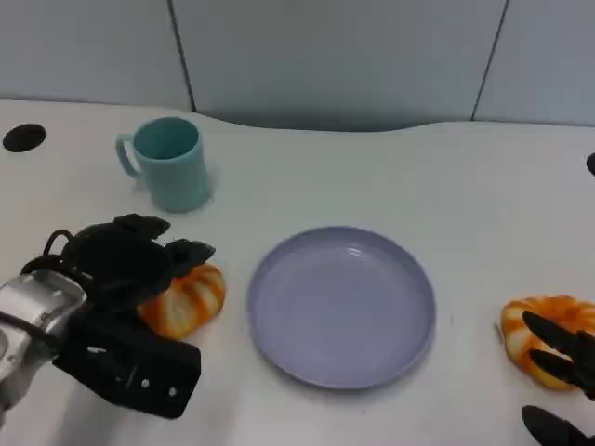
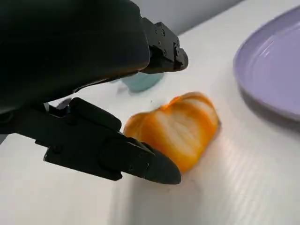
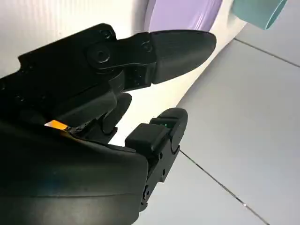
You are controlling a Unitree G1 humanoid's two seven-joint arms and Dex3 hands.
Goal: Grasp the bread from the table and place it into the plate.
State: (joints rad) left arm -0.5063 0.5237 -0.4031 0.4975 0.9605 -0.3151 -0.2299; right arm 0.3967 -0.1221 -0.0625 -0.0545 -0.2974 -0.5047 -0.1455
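Currently left hand straddles the near bread roll on the worktop, fingers apart, nothing grasped, seemingly poised to close. Right hand hovers unclenched beside the second roll. Lilac plate between, empty.

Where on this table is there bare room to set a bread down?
The round lavender plate is bare inside. Free tabletop lies between it and the teal mug, and behind it toward the wall. It is crowded at the left robot hand over one orange bread, and the right robot hand by another.
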